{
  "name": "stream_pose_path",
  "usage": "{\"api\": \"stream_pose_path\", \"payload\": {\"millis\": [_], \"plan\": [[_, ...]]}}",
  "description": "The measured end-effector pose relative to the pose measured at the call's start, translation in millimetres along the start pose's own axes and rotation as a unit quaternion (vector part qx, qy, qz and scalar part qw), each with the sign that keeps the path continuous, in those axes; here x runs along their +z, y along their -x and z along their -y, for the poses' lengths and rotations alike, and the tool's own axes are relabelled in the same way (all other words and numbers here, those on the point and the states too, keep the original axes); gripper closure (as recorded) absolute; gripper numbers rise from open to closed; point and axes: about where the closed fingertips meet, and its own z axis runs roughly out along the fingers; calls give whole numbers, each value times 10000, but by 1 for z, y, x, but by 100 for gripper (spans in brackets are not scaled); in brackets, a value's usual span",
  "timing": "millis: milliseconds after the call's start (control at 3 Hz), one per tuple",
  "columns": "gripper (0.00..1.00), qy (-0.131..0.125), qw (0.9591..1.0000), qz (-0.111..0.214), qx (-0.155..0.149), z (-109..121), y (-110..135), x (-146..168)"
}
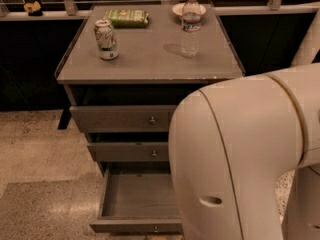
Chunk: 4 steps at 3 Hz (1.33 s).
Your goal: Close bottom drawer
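Note:
The grey cabinet [150,66] stands in the middle of the camera view with three drawers. The bottom drawer [135,196] is pulled far out, its plain grey box empty and its thin front panel at the lower edge of the view with a small round knob [156,229]. The middle drawer [131,152] and the top drawer [122,119] each stick out a little. My cream arm [240,159] fills the lower right and covers the right part of all three drawers. The gripper is out of view.
On the cabinet top stand a drink can [106,39], a clear water bottle [190,26], a green packet [127,17] and a small white bowl [178,8]. A dark railing runs behind. Speckled floor [35,154] lies to the left of the cabinet.

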Motion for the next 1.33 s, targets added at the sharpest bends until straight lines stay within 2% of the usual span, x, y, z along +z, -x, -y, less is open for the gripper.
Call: {"api": "stream_pose_path", "payload": {"millis": [333,667,1000,1333], "plan": [[0,-30,10000,31,86,-7,-10,1],[0,-94,9997,-191,149,-24,-81,-3],[0,-94,9997,-191,149,-24,-81,-3],[0,-163,9998,-83,-63,-17,-86,-5]]}}
